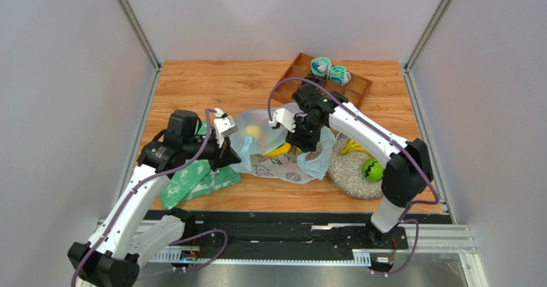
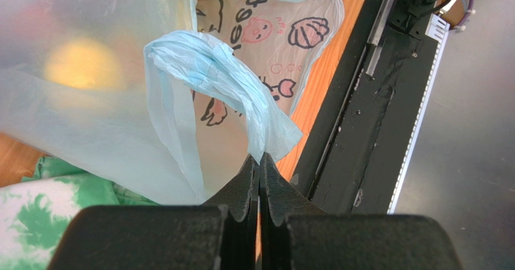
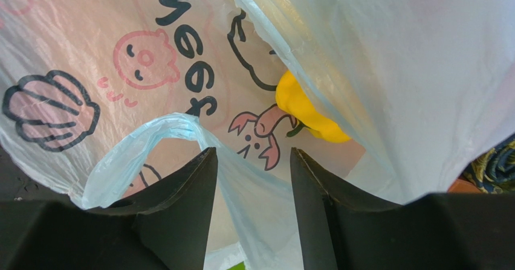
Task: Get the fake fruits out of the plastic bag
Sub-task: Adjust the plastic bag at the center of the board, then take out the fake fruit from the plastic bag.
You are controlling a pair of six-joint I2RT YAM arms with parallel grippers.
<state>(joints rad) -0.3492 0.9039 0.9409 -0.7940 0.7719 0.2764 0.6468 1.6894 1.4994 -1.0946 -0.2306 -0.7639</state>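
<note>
Plastic bag (image 1: 277,167), crab print (image 3: 260,131), shell print (image 3: 48,110), lettering (image 3: 196,80) unreadable

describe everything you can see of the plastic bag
The plastic bag is thin, crinkly, translucent pale-blue film printed with pink shells, a crab, faces and dark lettering. It lies in the middle of the wooden table, its left side over the green-and-white cloth. The left hand is shut on one twisted handle. The right hand has its jaws apart and empty beside the other handle. One yellow fruit shows at the mouth, and a second yellow shape shows blurred through the wall.
</note>
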